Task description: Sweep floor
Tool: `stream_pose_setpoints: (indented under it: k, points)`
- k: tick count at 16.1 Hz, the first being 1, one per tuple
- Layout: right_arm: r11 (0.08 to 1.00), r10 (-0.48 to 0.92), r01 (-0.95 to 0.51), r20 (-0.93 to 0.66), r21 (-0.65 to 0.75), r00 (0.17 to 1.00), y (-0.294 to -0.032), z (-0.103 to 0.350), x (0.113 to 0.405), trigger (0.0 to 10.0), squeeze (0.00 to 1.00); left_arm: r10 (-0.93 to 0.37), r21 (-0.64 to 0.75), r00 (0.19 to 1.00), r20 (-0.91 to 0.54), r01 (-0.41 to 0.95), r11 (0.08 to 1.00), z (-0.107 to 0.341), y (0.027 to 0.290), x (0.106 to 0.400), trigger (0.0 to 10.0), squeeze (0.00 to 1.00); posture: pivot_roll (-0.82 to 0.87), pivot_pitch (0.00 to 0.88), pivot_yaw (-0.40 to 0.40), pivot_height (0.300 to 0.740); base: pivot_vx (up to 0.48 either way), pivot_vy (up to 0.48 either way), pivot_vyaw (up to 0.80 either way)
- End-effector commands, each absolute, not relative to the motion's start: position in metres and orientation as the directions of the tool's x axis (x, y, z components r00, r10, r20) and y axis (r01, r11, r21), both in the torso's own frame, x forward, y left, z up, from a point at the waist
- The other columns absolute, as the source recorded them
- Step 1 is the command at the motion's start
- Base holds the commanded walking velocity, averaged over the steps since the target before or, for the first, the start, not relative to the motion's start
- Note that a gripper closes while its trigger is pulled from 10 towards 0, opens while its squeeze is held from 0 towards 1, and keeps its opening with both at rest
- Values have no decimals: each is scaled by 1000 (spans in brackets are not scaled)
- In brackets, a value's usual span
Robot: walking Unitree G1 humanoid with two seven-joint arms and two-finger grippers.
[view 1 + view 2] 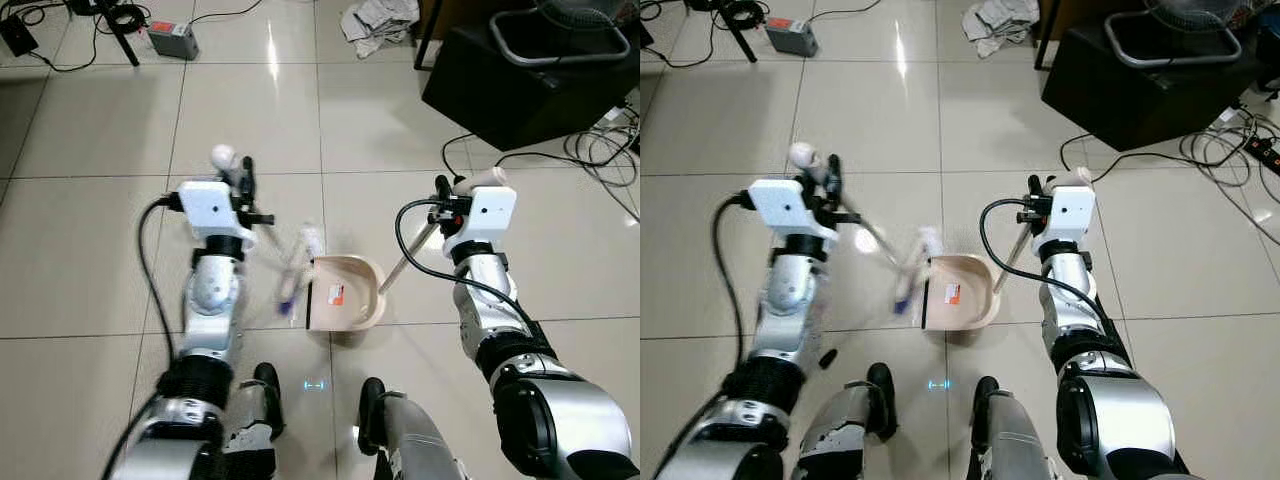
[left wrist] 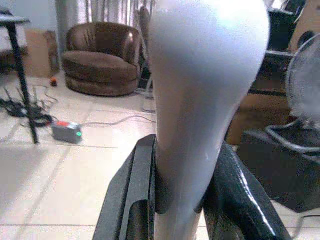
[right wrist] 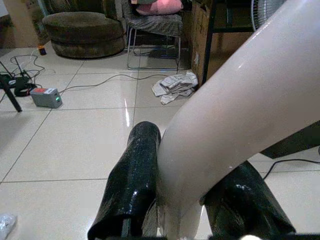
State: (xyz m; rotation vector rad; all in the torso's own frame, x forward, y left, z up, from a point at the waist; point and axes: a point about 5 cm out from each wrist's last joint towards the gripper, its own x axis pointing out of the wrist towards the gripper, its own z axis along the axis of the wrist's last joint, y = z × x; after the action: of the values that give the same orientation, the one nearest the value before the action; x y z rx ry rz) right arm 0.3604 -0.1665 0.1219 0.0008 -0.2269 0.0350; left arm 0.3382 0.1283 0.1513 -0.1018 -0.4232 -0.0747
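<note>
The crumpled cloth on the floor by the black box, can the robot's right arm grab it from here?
Probably not. The cloth lies far ahead across bare tiles, and the right gripper is shut on the dustpan handle, so it isn't free.

A beige dustpan (image 1: 345, 292) rests on the tiled floor (image 1: 110, 120) with its long pale handle (image 1: 405, 258) angled up to the right, while the motion-blurred white broom (image 1: 296, 268) stands just left of its open edge.

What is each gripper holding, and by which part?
Left gripper holds the broom by its handle top; right gripper holds the dustpan by its handle end.
</note>
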Motion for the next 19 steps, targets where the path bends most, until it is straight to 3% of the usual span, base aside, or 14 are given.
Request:
stream_pose_setpoints:
  k: [1, 5, 9, 15, 19]
  points:
    - [998, 55, -49, 173, -36, 983, -167, 110, 356, 10000, 0, -92, -131, 895, 436, 164, 978, 158, 114, 338, 10000, 0, 70, 326, -45, 740, 0, 0, 0]
    - [998, 55, -49, 173, -37, 983, -167, 112, 358, 10000, 0, -125, -182, 869, 479, 237, 954, 174, 103, 339, 10000, 0, 75, 325, -43, 740, 0, 0, 0]
    - [998, 55, -49, 173, -37, 983, -166, 113, 358, 10000, 0, -192, -68, 839, 509, 262, 963, 181, 113, 337, 10000, 0, 79, 316, -40, 740, 0, 0, 0]
    - [999, 36, -31, 175, -34, 984, -172, 113, 357, 10000, 0, -130, 70, 840, 526, 110, 991, 195, 189, 334, 10000, 0, 86, 291, -36, 740, 0, 0, 0]
    - [999, 28, -22, 179, -39, 983, -176, 113, 357, 10000, 0, -110, 138, 863, 492, 47, 989, 190, 210, 336, 10000, 0, 80, 283, -38, 740, 0, 0, 0]
